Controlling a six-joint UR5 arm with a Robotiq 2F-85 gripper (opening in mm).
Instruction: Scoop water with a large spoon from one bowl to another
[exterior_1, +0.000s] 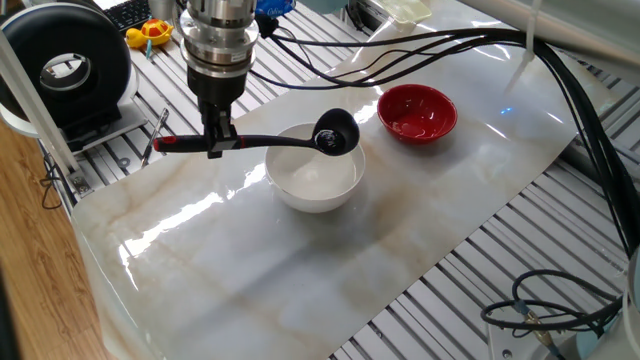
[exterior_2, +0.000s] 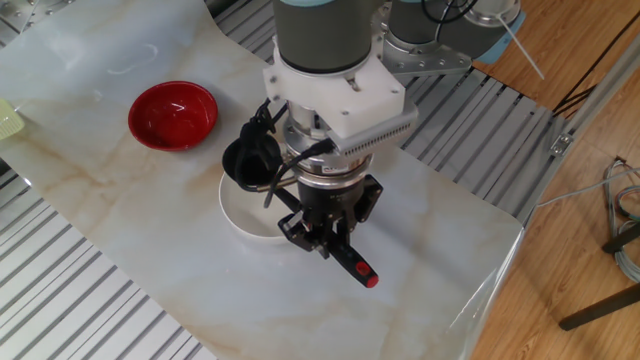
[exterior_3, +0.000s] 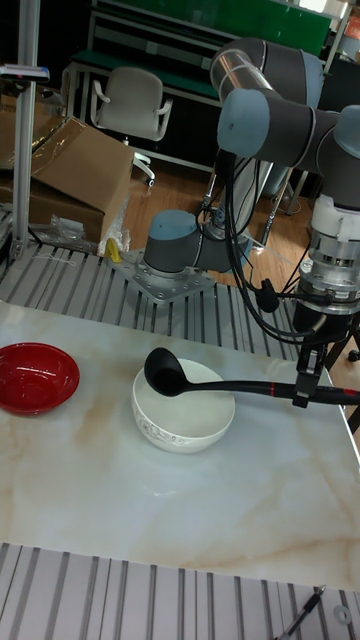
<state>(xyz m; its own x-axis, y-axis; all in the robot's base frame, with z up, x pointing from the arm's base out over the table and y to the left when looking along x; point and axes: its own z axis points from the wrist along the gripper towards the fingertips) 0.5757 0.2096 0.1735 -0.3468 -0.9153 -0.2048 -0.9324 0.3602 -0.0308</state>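
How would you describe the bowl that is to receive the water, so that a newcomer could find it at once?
Start at the marble table and find the large white bowl under the large spoon. Beyond the scoop end sits the smaller red bowl: shallower, glossy, the only red dish.
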